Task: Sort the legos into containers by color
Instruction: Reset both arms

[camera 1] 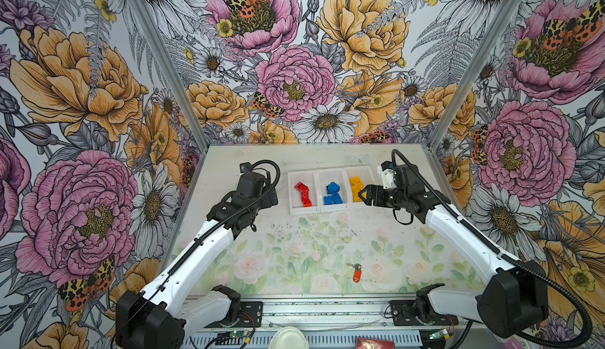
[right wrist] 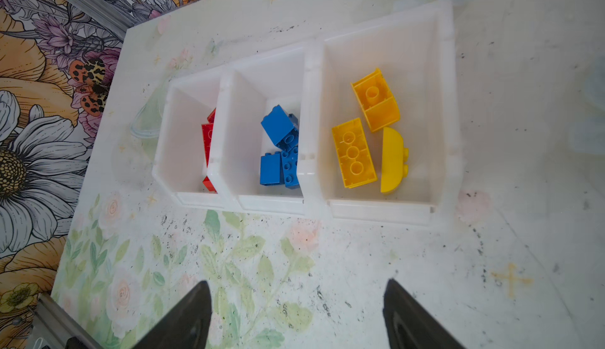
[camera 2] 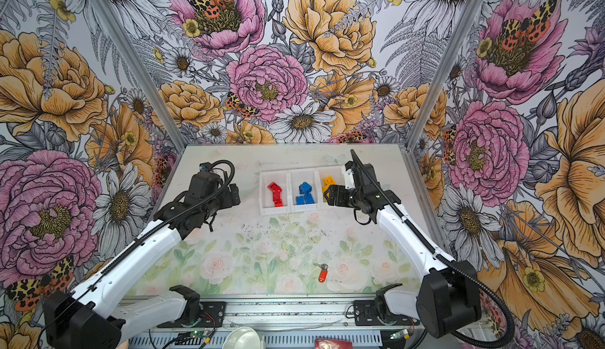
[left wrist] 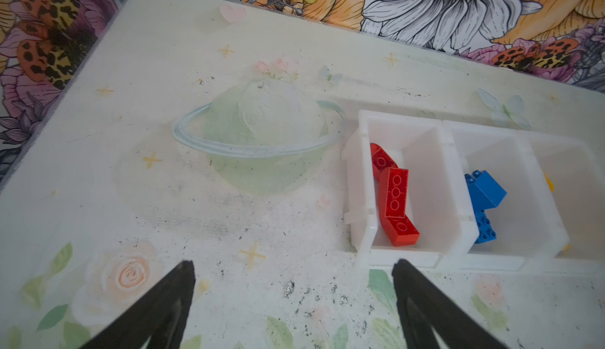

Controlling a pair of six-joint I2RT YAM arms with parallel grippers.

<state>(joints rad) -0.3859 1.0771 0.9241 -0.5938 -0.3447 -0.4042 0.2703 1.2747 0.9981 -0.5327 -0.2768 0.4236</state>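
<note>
Every one of the legos in view lies inside the containers [right wrist: 379, 210], a row of three joined white bins at the far middle of the counter [camera 1: 294, 232]. The red bricks [left wrist: 396, 200] are in the bin on the left arm's side, the blue bricks [right wrist: 281, 147] in the middle one, and the yellow bricks [right wrist: 355, 154] in the bin on the right arm's side. No brick shows on the open counter. Only an orange-red key tag [camera 1: 357, 273] lies there, well apart from the bins, so the sorting looks finished.

The left hand [left wrist: 293, 265] hangs near the red bin with its fingers spread and nothing between them. The right hand [right wrist: 298, 283] hovers in front of the yellow bin, likewise spread and empty.

The bricks are probably hard, hollow plastic: light, stiff and unlikely to break, but glossy enough to slip. Should one need moving, the best hold is across two flat, parallel side walls — not over the studs. The rounded yellow piece [right wrist: 393, 160] would likely squirt out if pinched on its curve. The bins look light too, so a nudge could slide the whole row.
</note>
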